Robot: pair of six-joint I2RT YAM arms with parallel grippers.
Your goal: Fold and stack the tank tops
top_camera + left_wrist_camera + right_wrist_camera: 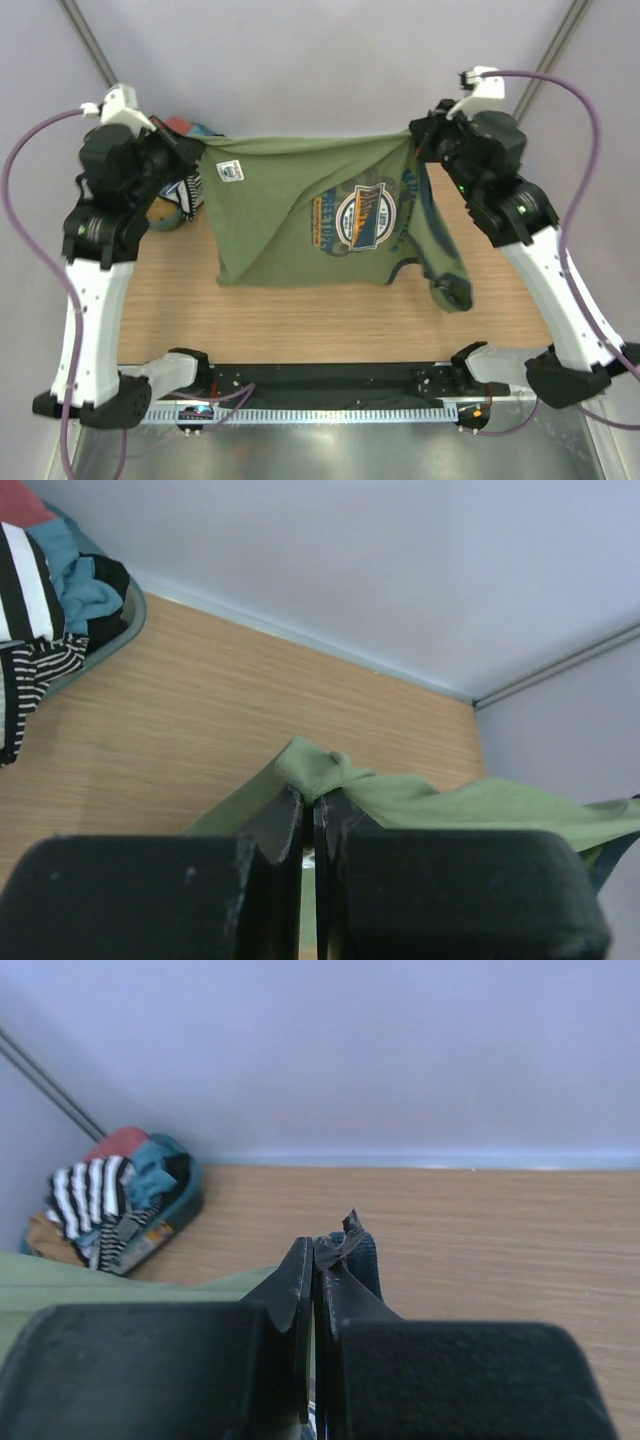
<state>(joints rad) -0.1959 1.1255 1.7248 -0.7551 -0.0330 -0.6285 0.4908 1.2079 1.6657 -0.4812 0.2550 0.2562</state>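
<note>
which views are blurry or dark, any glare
Top view: even soft light, green top sharp, faint sheen on the metal sheet at the near edge. Left wrist: left end effector dark and soft up close, table behind crisper. Right wrist: same, right end effector blurred and underlit, far clothes pile fairly clear.

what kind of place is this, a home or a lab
Probably a robot lab test cell: a wooden table boxed in by plain pale panels, two cabled arms mounted at its edge holding up an olive tank top, and a bin of clothes.
</note>
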